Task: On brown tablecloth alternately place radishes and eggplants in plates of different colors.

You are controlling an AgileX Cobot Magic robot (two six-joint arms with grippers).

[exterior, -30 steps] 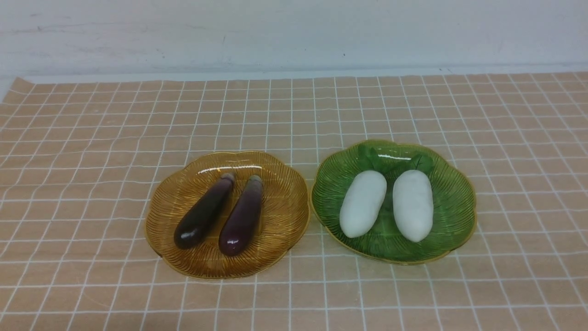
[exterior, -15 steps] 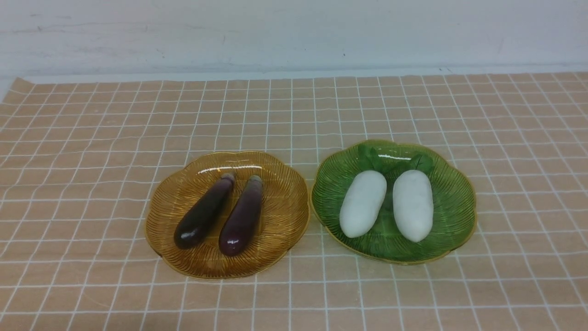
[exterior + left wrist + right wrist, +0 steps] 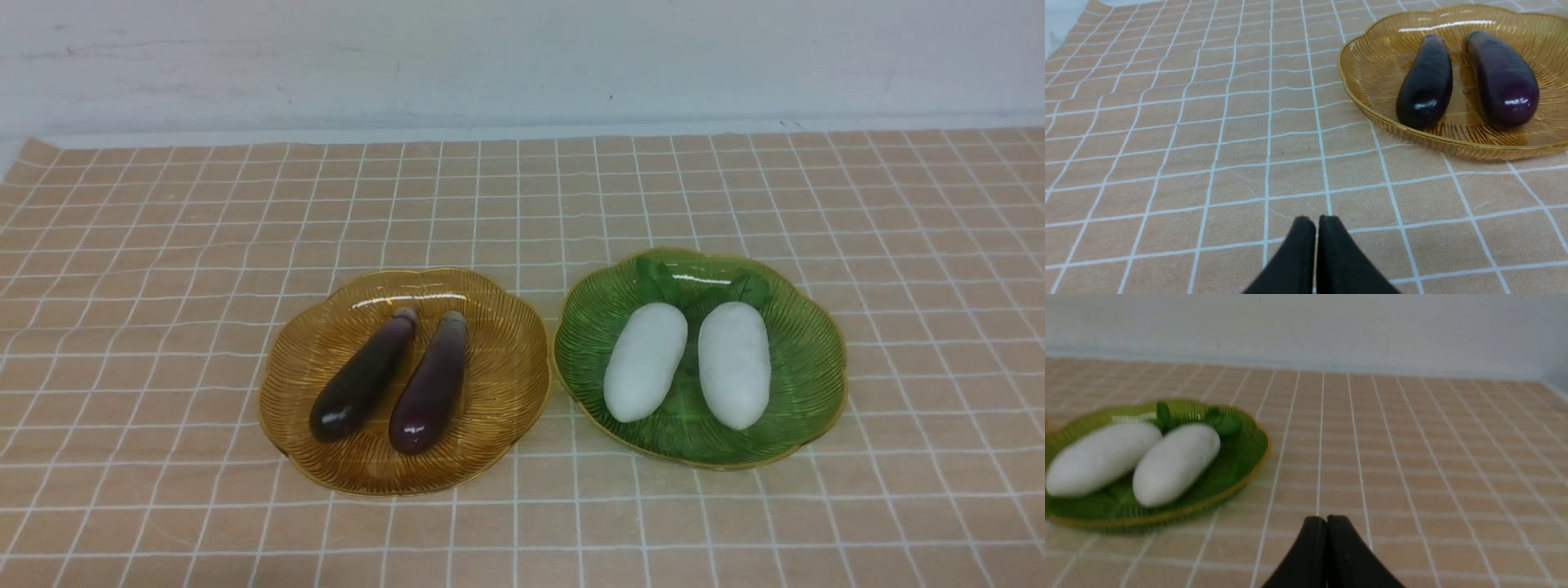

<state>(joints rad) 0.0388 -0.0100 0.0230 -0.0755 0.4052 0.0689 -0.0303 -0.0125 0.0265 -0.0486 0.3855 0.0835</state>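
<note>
A: Why are the vegetables sorted like this?

B: Each kind has its own dish. Both eggplants point(image 3: 392, 382) lie in the amber plate point(image 3: 498, 384), and both radishes point(image 3: 690, 366) lie in the green plate point(image 3: 808, 384), which sits just beside the amber plate on the brown tablecloth point(image 3: 163, 327). Going by the task, I judge the sorting finished, or close to it.

A: And the arms?

B: Neither shows in the front view. The left claw point(image 3: 1316, 222) hangs over bare cloth, apart from the amber plate, with its black tips pressed together and nothing between them. The right claw point(image 3: 1326, 522) is the same: tips closed, empty, over cloth on the far side of the green plate from the amber plate.

A: How do the eggplants point?

B: Stem caps away from the robot, rounded glossy ends toward it. Their long axes run roughly front to back, slanting so the stem ends lean toward the green plate. They lie side by side, close, nearly parallel.

A: The radishes?

B: Leafy tops at the plate's far rim, blunt ends near. The one closer to the amber plate tilts like the eggplants; the other lies almost straight front to back.
</note>
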